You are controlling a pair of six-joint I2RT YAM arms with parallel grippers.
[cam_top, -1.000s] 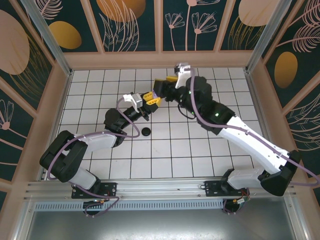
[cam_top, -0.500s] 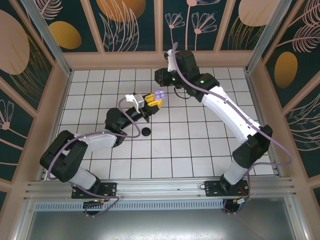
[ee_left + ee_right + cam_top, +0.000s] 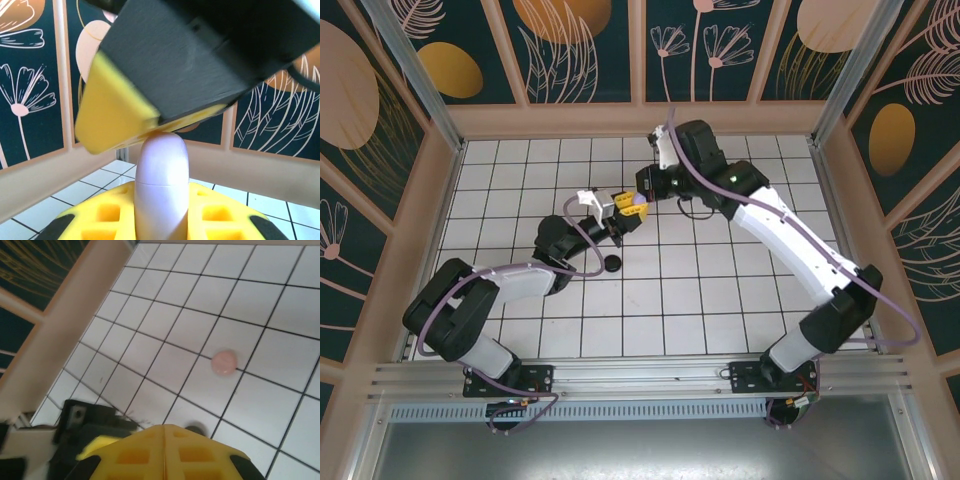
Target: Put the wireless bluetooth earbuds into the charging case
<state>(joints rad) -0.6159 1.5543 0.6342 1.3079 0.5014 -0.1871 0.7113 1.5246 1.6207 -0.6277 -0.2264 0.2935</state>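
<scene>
- Flowered wall panels close in a white tiled worktop [image 3: 720, 300]. Above its middle, somewhat toward the far edge, the two arms meet in the air.
- The left fingers [image 3: 100, 222] are clamped on the lower part of a lilac case [image 3: 161, 185], which stands upright between them. Whether earbuds sit inside it cannot be told, since its rounded shell hides the interior.
- The right fingers [image 3: 135, 455] are pressed together, with nothing between them. In the left wrist view their yellow tip rests on the top of the case.
- The shell looks smooth and curved, so a downward push that is off-centre would likely tip it or squeeze it out of the left clamp.
- If it slips, it would probably fall to the tiles near the black disc [image 3: 611, 263], which lies just toward the near edge from the meeting point. Anything loose inside could then scatter.
- If an earbud is not fully seated, pressing the top down could jam the lid or pinch the stem.
- The two sets of fingers are very close, so a small sideways drift by either arm could knock them together and jolt the case.
- A pink disc [image 3: 223, 361] lies on the worktop below the right wrist, and a low sweep of that arm could hit it.
</scene>
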